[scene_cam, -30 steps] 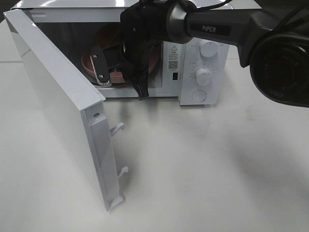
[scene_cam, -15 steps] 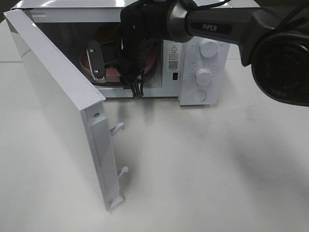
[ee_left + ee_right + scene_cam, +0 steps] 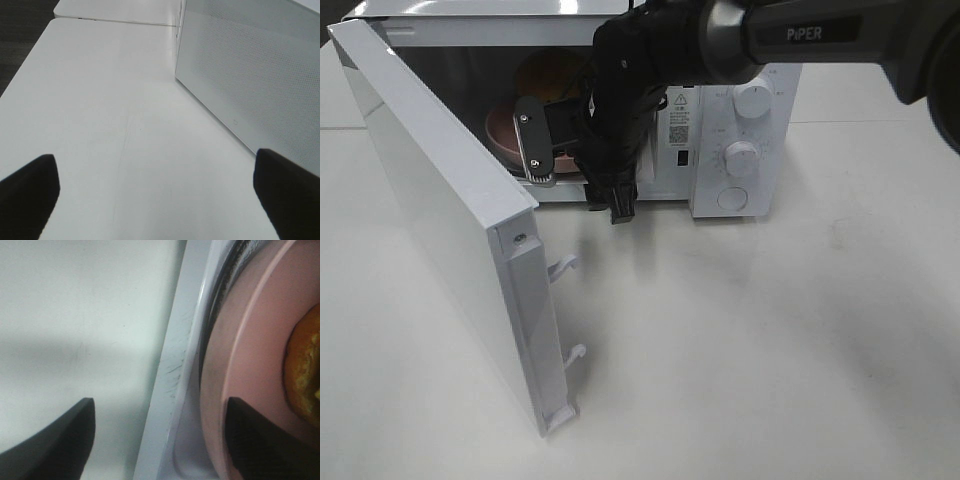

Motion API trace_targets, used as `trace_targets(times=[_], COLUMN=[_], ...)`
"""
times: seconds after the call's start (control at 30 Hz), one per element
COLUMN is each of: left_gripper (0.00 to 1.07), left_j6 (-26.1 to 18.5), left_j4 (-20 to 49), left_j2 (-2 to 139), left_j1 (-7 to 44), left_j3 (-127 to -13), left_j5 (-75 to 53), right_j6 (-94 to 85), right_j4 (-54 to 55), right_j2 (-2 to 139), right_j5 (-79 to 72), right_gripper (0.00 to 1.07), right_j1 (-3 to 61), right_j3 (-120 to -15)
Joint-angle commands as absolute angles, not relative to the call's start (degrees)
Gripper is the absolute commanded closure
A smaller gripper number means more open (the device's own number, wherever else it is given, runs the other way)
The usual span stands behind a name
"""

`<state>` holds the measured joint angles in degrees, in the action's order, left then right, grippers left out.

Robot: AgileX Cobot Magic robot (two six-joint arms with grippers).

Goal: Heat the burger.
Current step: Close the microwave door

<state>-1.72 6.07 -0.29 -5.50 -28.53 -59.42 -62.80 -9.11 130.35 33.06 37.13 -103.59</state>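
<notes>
Sitting on pink dish (image 3: 505,130) inside microwave (image 3: 740,110), burger (image 3: 546,75); right end effector (image 3: 161,440) spread.

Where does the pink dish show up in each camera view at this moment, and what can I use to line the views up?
Exterior high: the pink dish sits inside the open microwave, upper left of centre.
Left wrist: not in it.
Right wrist: the pink dish is seen close up, beside the oven's front sill, with the burger on it.
Shared landmark: the white microwave, also in the left wrist and right wrist views.
</notes>
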Motion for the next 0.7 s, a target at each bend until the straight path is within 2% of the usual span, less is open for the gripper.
trace_targets(times=[0.03, 0.7], left_gripper=[0.09, 0.09], left_j6=[-1.66, -1.66], left_j4=[6.47, 6.47], left_j2=[-1.55, -1.55], left_j1=[-5.56, -5.56], left_j3=[-28.48, -28.48], left_j5=[-59.24, -59.24], right_j6=[-62.45, -60.22], right_j4=[-7.73, -7.85], right_j2=[126.97, 113.39], right_j5=[30.94, 28.99], right_gripper=[0.35, 0.35], right_j1=[37.01, 35.64], right_j3=[-98.43, -83.37])
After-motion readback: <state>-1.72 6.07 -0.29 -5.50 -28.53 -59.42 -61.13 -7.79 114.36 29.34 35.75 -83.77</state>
